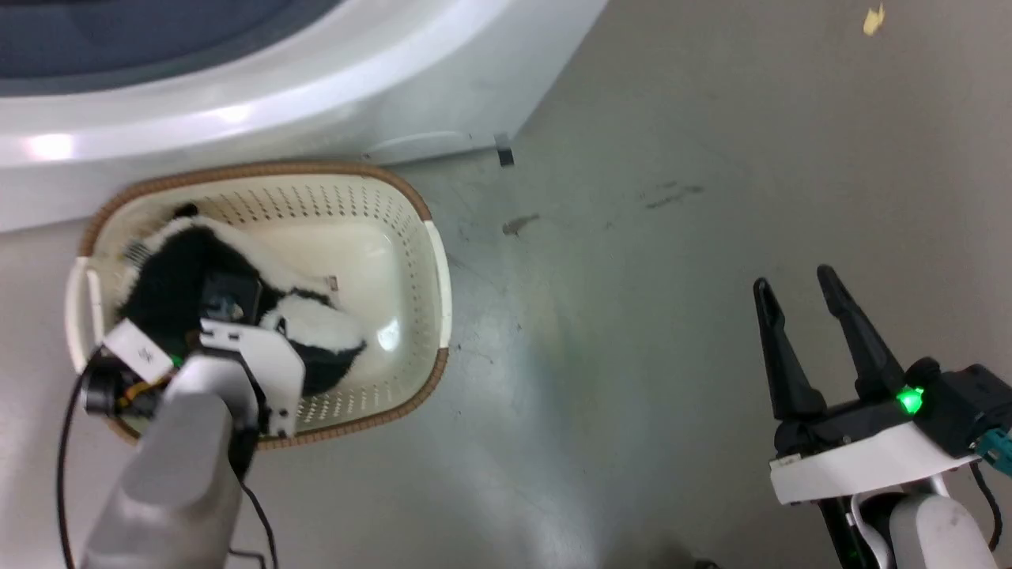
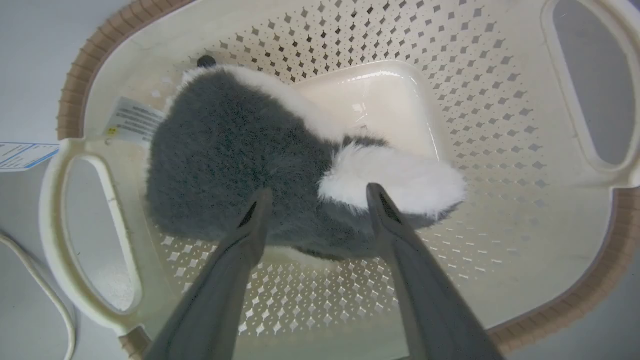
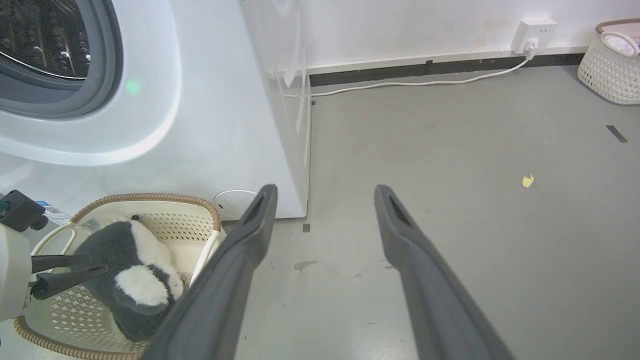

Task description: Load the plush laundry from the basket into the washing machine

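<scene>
1. The left gripper (image 2: 317, 192) reaches into the basket (image 2: 500, 100) with its fingers set wide apart, tips over the near edge of the plush laundry (image 2: 225, 145).
2. The plush laundry, black with white patches, lies in the basket's end near one handle.
3. The basket stands on the grey floor (image 1: 632, 316), just before the washing machine (image 1: 356, 87).
4. The right gripper (image 1: 793, 278) hangs spread over the floor, well apart from the basket.
</scene>
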